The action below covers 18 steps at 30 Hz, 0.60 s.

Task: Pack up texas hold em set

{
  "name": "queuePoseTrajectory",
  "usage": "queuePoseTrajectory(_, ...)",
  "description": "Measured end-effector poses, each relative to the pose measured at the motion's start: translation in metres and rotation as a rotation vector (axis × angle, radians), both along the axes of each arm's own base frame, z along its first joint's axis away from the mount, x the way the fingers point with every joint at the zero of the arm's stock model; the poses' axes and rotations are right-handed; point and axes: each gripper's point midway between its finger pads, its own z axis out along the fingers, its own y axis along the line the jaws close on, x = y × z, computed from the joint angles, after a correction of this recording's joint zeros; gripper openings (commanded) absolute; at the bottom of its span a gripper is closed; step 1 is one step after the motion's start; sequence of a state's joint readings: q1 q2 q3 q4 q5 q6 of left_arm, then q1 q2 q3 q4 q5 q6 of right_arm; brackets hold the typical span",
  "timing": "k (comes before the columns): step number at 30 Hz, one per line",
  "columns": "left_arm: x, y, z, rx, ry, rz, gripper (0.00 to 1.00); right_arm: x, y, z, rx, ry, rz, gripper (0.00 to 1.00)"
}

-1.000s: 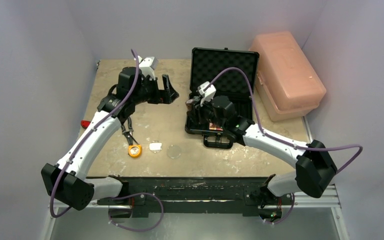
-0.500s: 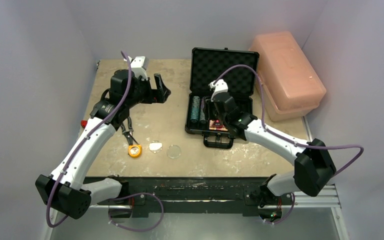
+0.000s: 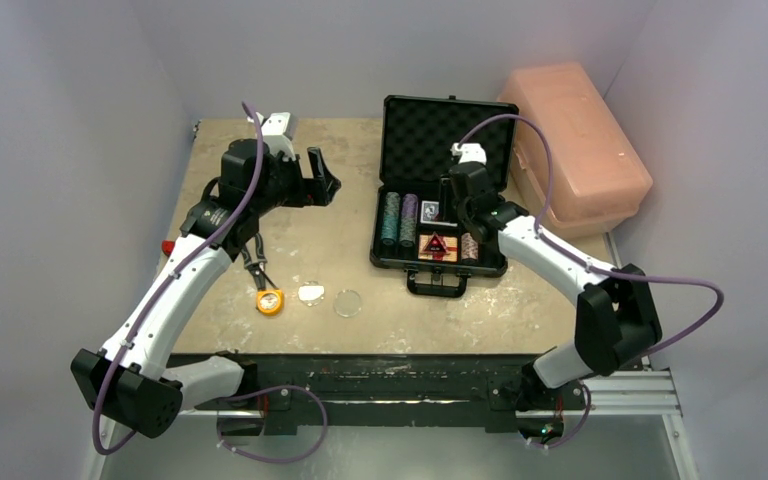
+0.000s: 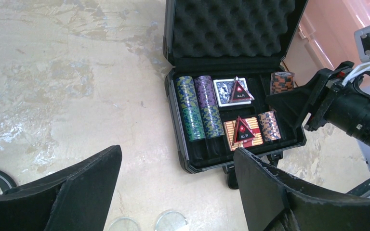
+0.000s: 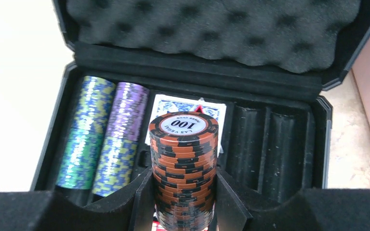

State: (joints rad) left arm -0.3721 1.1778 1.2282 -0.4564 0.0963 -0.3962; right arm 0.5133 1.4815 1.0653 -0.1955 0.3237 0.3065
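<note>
The black briefcase (image 3: 430, 130) lies open on the table, its foam lid upright. Its tray holds a teal chip row (image 3: 390, 220), a purple chip row (image 3: 409, 218), two card decks (image 3: 430, 211) (image 3: 438, 247) and a short brown chip stack (image 3: 469, 246). My right gripper (image 3: 463, 212) is shut on another brown chip stack (image 5: 183, 163) and holds it above the tray's back right slots (image 5: 274, 149). My left gripper (image 3: 325, 185) is open and empty above the table, left of the case. Two clear discs (image 3: 311, 294) (image 3: 348, 302) lie on the table in front.
A big pink plastic box (image 3: 575, 140) stands right of the case, close to its lid. An orange tape measure (image 3: 270, 301) with a black strap lies left of the discs. A small red item (image 3: 170, 247) sits at the table's left edge.
My right gripper has come down from above the case's front left and moved back and right with the brown chip stack. My left gripper shifted slightly left, then stayed still.
</note>
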Motion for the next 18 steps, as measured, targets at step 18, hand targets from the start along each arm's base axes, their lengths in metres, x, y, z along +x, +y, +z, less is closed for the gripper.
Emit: queuePoseTrajectory(18, 0.001, 0.000, -0.001, 0.002, 0.004, 0.000, 0.85, 0.028, -0.050, -0.043, -0.079, 0.150, -0.125, 0.00)
